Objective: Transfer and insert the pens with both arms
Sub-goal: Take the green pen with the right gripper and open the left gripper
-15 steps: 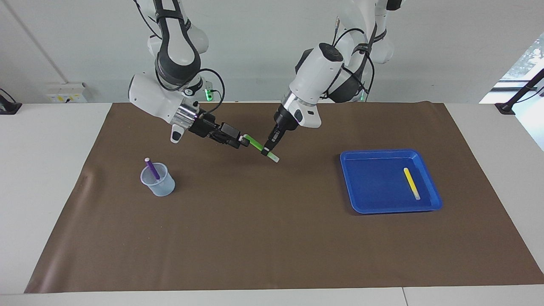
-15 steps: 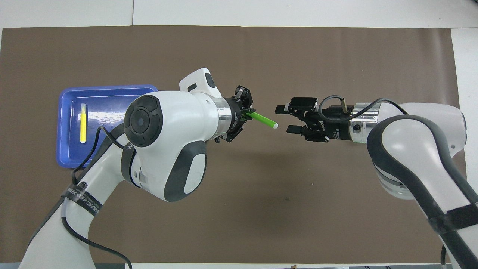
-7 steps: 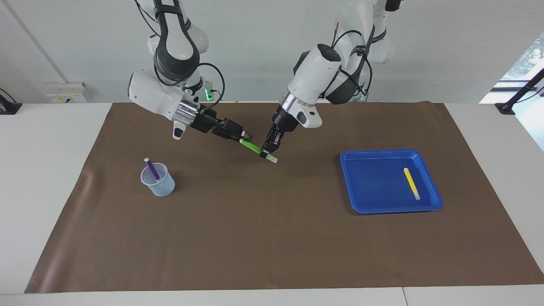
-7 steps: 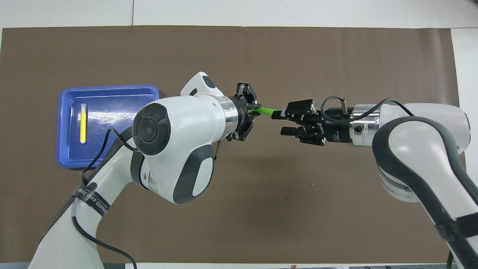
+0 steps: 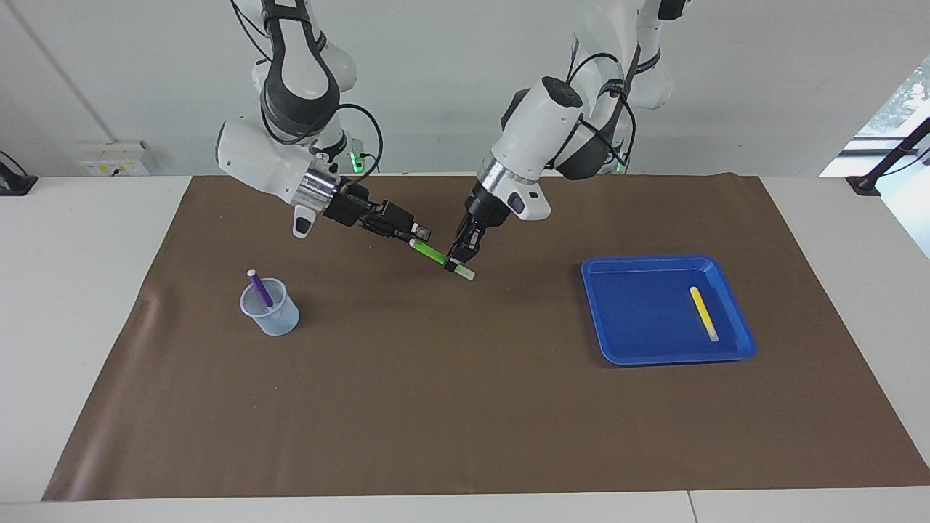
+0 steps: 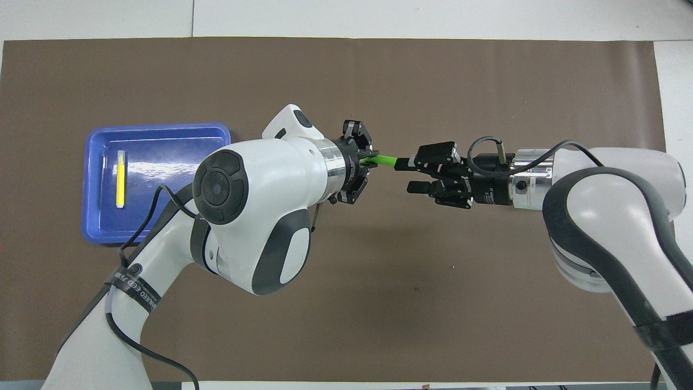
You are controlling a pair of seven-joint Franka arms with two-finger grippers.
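Observation:
The green pen (image 5: 434,255) hangs in the air over the middle of the mat. My left gripper (image 5: 459,260) is shut on it near its pale end. My right gripper (image 5: 420,236) is open, with the pen's green end at its fingertips (image 6: 403,162). In the overhead view the pen (image 6: 385,160) bridges the left gripper (image 6: 371,158) and the right gripper (image 6: 407,175). The purple pen (image 5: 259,288) stands in a clear cup (image 5: 272,317), both hidden in the overhead view. The yellow pen (image 5: 703,312) lies in a blue tray (image 5: 639,305).
A brown mat (image 5: 465,407) covers the table. The blue tray (image 6: 162,157) with the yellow pen (image 6: 120,179) sits toward the left arm's end. The cup stands toward the right arm's end.
The two grippers have closed in on each other. A gap lay between the pen's green end and the right gripper; now that end reaches its open fingers.

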